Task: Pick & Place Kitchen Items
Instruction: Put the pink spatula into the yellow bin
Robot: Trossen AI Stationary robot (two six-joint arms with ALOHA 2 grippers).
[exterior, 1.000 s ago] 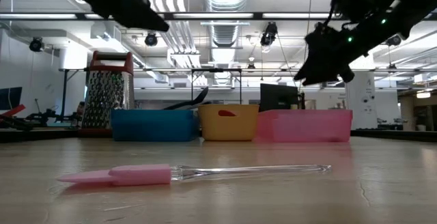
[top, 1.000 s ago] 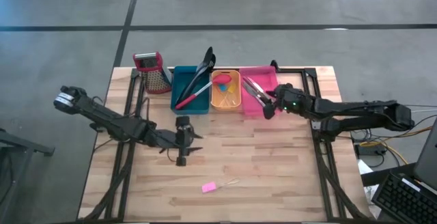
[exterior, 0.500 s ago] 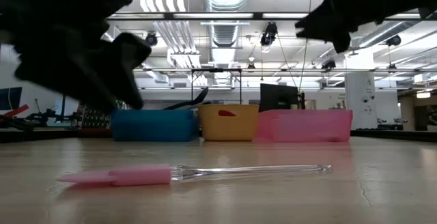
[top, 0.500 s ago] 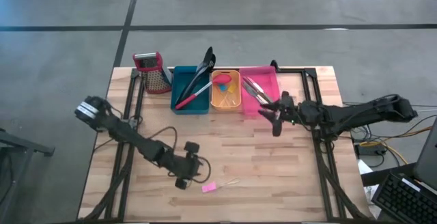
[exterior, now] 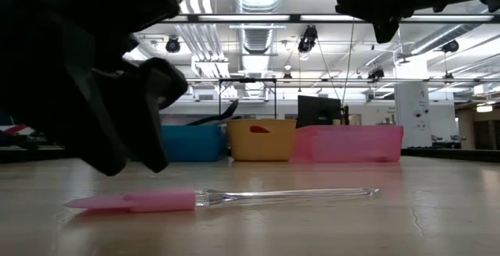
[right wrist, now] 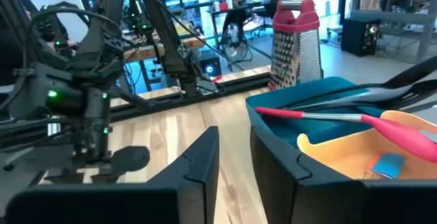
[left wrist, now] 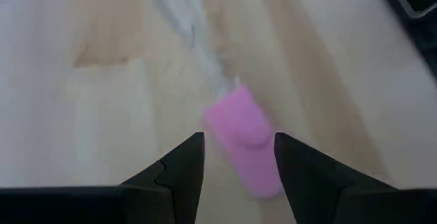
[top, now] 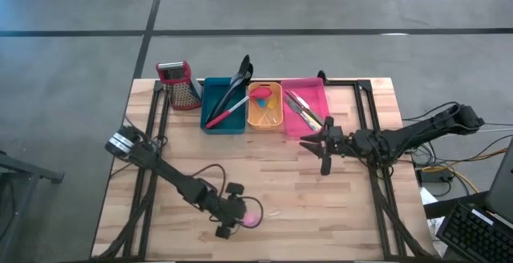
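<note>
Centrally, near the front edge of the wooden table point(top: 337, 207), lies the pink silicone spatula point(exterior: 133, 200) with its clear handle point(exterior: 289, 195), flat on the boards and well apart from the three bins at the back. Left gripper point(top: 232, 224) hovers directly over the spatula's pink blade; in the left wrist view its two dark fingers point(left wrist: 181, 166) stand apart, one on either side of the blade, which they do not touch. Right gripper point(top: 322, 147) hangs above the table just in front of the pink bin point(top: 317, 95), its fingers point(right wrist: 198, 159) spread with a narrow gap and holding nothing. Teal bin point(top: 210, 119), left of the pink bin, holds a red-handled utensil point(top: 224, 115) and black tongs point(top: 239, 77) that stick out over its back rim. Orange bin point(top: 276, 119), between the teal and pink bins, lies under the pink head of that red-handled utensil point(top: 261, 92) and holds a small blue piece point(right wrist: 389, 164). Metal utensils point(top: 300, 107) lie in the pink bin. Box grater point(top: 180, 82) stands upright left of the teal bin.
</note>
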